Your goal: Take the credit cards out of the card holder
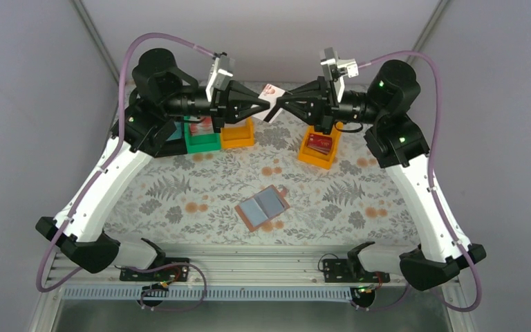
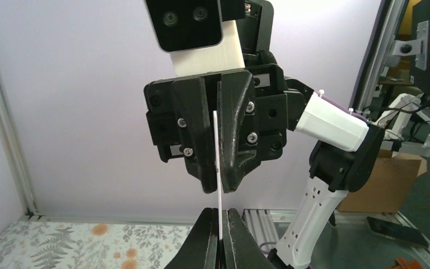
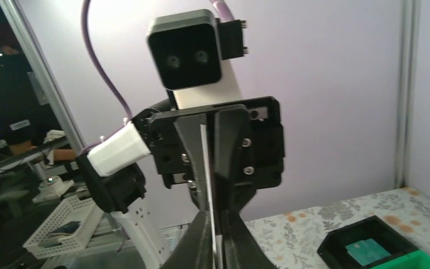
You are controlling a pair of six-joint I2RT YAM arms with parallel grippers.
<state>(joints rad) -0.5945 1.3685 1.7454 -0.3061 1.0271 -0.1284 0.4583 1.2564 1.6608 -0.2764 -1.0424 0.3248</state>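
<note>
My 2 pincers meet tip to tip in the air, high above the surface (image 1: 180,187) and beyond the far edge of the card holder (image 1: 263,207). The holder lies open and flat below, its clear pockets facing up.

The credit card (image 1: 271,92), whitish with red print, sits between the 2 pincers. My left pincer (image 1: 265,105) is clamped tight on 1 end of it. My right pincer (image 1: 277,108) has its fingers drawn in against both faces of the same card, as far as the 2 wrist views show.

Both wrist cameras see the card edge-on as a thin white line. It stands on edge, and its length seems to run out of 1 pincer straight into the other. Neither arm has to reach for it, since it is at both tips at once.

I judge this to be a hand-over. The next move would be for 1 side to let go without tugging the card askew. An orange bin (image 1: 316,164) holding a dark red card (image 1: 320,143) stands beyond the card holder and to its right, nearer my right arm. A green bin (image 1: 202,146) stands beyond the holder to its left.
</note>
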